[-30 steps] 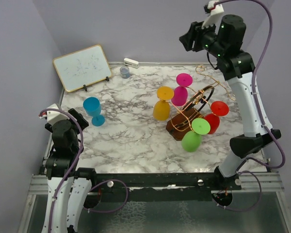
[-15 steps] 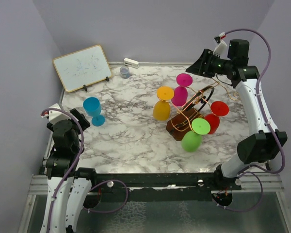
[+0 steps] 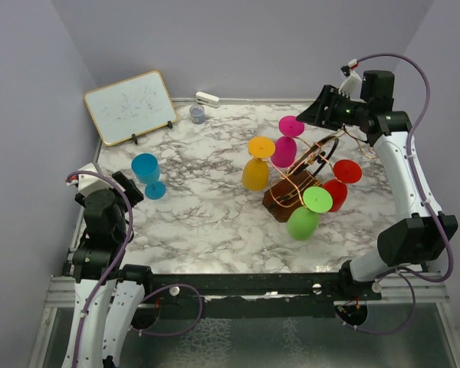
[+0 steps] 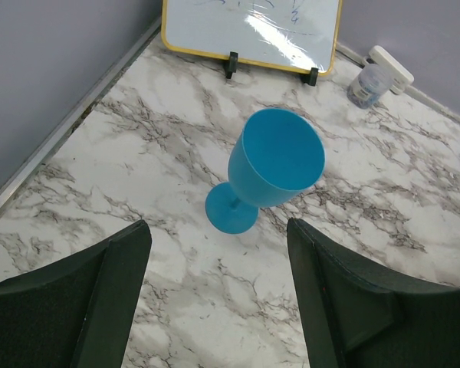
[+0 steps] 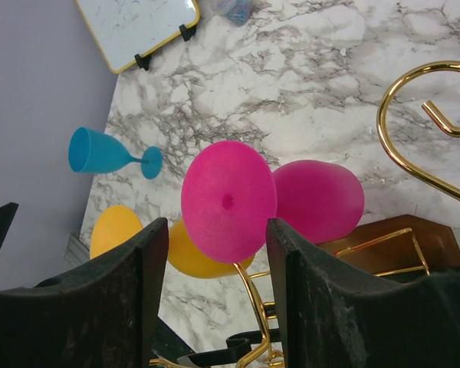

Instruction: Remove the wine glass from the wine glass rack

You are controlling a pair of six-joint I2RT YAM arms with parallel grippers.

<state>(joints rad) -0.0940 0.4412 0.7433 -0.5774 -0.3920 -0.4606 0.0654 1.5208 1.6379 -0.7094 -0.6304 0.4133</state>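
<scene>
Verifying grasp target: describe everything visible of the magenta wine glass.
The magenta wine glass looks like opaque matte plastic, with a round foot and rounded bowl. It hangs inverted, tilted, foot uppermost, on the far side of the wine glass rack. The open right gripper is near the foot, apparently not touching.

text: I read nothing legible | whiteboard (image 3: 130, 107), far left: faint scribbles only, I can't make them out

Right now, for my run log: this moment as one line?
right fingers: open, aimed at pink glass, not touching | pink glass: on rack | left fingers: open, facing blue glass
</scene>
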